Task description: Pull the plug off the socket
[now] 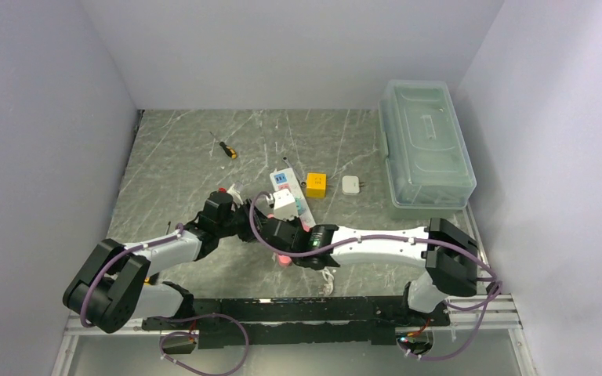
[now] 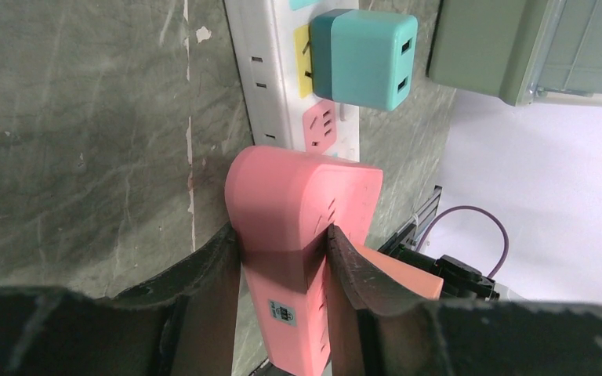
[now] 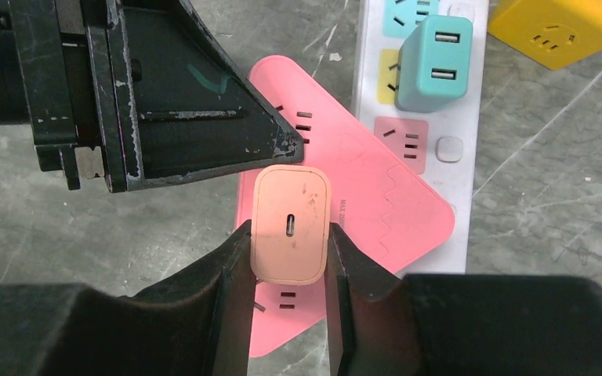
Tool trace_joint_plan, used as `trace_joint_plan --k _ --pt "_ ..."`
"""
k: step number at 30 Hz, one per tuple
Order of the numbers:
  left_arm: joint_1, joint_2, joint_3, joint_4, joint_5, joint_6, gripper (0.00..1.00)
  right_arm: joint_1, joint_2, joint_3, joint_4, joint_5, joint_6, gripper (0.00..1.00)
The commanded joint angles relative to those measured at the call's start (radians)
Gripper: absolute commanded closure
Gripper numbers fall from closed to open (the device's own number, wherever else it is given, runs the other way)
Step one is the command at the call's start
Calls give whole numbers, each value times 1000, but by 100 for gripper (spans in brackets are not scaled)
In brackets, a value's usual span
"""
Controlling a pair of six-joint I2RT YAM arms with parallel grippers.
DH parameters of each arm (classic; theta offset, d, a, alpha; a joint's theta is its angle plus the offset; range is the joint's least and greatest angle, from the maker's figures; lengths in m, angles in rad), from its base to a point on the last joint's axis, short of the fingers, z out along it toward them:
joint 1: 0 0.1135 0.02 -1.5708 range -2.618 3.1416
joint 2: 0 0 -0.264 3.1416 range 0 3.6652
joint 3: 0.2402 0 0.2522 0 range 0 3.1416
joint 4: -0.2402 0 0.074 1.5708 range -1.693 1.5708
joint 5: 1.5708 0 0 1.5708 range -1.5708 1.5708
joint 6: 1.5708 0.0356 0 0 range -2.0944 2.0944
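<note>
A long white power strip with pink, teal and yellow faces lies on the marble tabletop. A teal charger (image 3: 435, 59) is plugged into it. The socket, a flat pink outlet block (image 3: 376, 204), lies slanted over the strip's near end. My left gripper (image 2: 282, 251) is shut on that pink block (image 2: 302, 196), gripping it by its edges. My right gripper (image 3: 288, 243) is shut on the plug (image 3: 290, 223), a peach charger with a USB-C port, over the block's face. A metal prong shows under the plug's lower left edge. I cannot tell whether the plug is still seated.
A yellow cube (image 1: 317, 185) and a small white charger (image 1: 351, 185) lie just right of the strip. A screwdriver (image 1: 225, 147) lies at the back left. A clear lidded bin (image 1: 425, 145) stands along the right wall. Both arms meet over the strip's near end.
</note>
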Motion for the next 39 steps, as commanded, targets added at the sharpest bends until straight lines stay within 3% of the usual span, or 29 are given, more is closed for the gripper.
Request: trace_joint_plan --k 1,4,6,16,23,31,35,39 --pt "-9 18 6 -73 -79 77 100 -12 -70 10 104 -66 23 100" --pt "-9 18 6 -74 -79 79 100 -90 -139 -87 226 -227 46 100" --pt "-9 19 7 -74 -79 79 100 -107 -165 -116 252 -254 53 100" --pt "-9 29 8 -69 -79 79 100 -22 -91 -6 154 -108 18 100" --pt "-9 23 12 -76 -78 84 100 -31 -172 -8 94 -53 -5 100" --pt "-9 7 14 -99 -81 91 100 -274 -366 -110 44 -122 -99 100" --pt "-8 0 10 -94 -80 87 100 -462 -348 -100 -42 -204 -161 100" --pt "-9 -2 9 -92 -72 88 99 -571 -287 -109 -108 -191 -179 100"
